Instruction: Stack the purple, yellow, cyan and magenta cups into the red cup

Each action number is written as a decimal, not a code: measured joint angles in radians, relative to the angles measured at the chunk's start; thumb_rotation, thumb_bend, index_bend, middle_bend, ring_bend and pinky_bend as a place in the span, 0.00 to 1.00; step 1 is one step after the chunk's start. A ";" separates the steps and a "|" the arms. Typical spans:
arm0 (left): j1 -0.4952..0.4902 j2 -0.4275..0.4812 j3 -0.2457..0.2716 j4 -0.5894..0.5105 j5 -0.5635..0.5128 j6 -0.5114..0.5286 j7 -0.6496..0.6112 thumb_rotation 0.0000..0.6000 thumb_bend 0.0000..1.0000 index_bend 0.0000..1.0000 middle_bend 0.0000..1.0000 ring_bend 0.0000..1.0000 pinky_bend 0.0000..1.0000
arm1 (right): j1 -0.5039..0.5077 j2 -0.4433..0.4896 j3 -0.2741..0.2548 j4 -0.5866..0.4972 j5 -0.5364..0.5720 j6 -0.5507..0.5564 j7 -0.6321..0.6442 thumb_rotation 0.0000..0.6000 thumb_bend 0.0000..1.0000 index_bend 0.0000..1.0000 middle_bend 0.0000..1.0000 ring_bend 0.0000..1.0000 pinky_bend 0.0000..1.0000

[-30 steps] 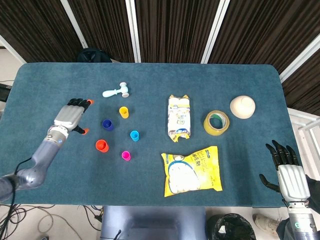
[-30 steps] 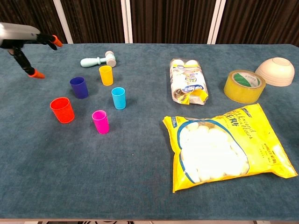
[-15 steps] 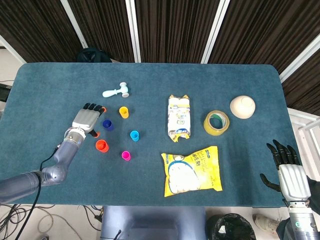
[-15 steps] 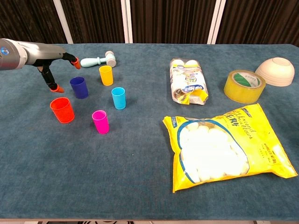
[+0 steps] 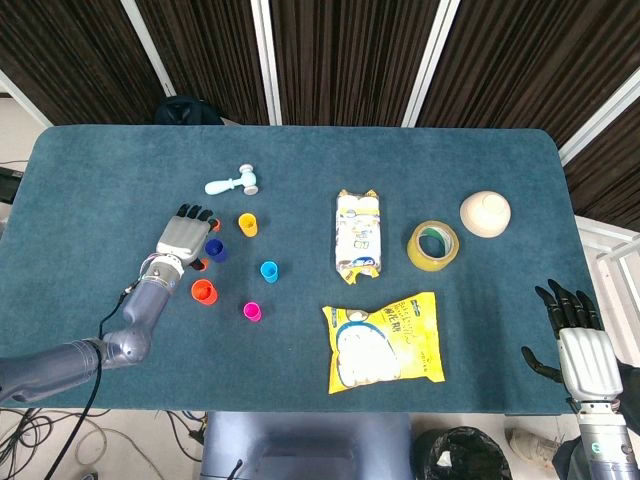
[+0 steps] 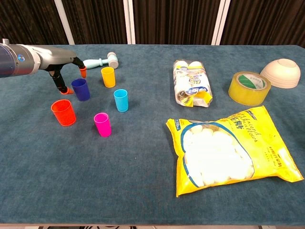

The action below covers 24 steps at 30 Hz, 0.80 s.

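Five small cups stand upright on the blue table: purple [image 5: 215, 250] [image 6: 80, 89], yellow [image 5: 247, 224] [image 6: 108, 77], cyan [image 5: 269, 271] [image 6: 121, 100], magenta [image 5: 253, 312] [image 6: 102, 124] and red [image 5: 204, 292] [image 6: 64, 112]. My left hand [image 5: 182, 236] [image 6: 66, 71] hovers open just left of the purple cup, its orange-tipped fingers spread on either side of the cup's rim and not gripping it. My right hand [image 5: 574, 335] hovers open at the table's near right corner, holding nothing; the chest view does not show it.
A toy hammer [image 5: 234, 183] lies behind the cups. Mid-table sit a small snack pack [image 5: 359, 236] and a big yellow bag [image 5: 384, 342]. A tape roll [image 5: 433, 245] and an upturned bowl [image 5: 485, 213] are at the right.
My left hand has moved rightward and down from the table's left side to the purple cup. The cups and my right hand have not moved.
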 measured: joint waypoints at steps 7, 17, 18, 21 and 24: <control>-0.004 -0.013 0.007 0.007 0.011 0.009 0.000 1.00 0.27 0.37 0.14 0.00 0.00 | -0.001 0.001 0.001 -0.002 0.002 0.002 0.000 1.00 0.32 0.11 0.04 0.10 0.00; -0.004 -0.005 0.014 0.006 0.003 0.014 0.003 1.00 0.29 0.41 0.16 0.00 0.00 | -0.003 0.003 0.002 -0.008 0.006 0.002 0.005 1.00 0.32 0.11 0.04 0.10 0.00; -0.005 -0.003 0.014 0.004 0.003 0.016 0.004 1.00 0.29 0.41 0.16 0.00 0.00 | -0.003 0.003 0.002 -0.008 0.007 0.002 0.005 1.00 0.32 0.11 0.04 0.10 0.00; -0.006 0.000 0.013 -0.001 0.005 0.022 0.003 1.00 0.29 0.41 0.16 0.00 0.00 | -0.002 0.003 0.002 -0.008 0.008 0.000 0.003 1.00 0.32 0.11 0.04 0.10 0.00; -0.005 0.002 0.014 -0.006 0.006 0.027 0.004 1.00 0.29 0.40 0.16 0.00 0.00 | -0.002 0.003 0.003 -0.009 0.009 -0.001 0.004 1.00 0.32 0.11 0.04 0.10 0.00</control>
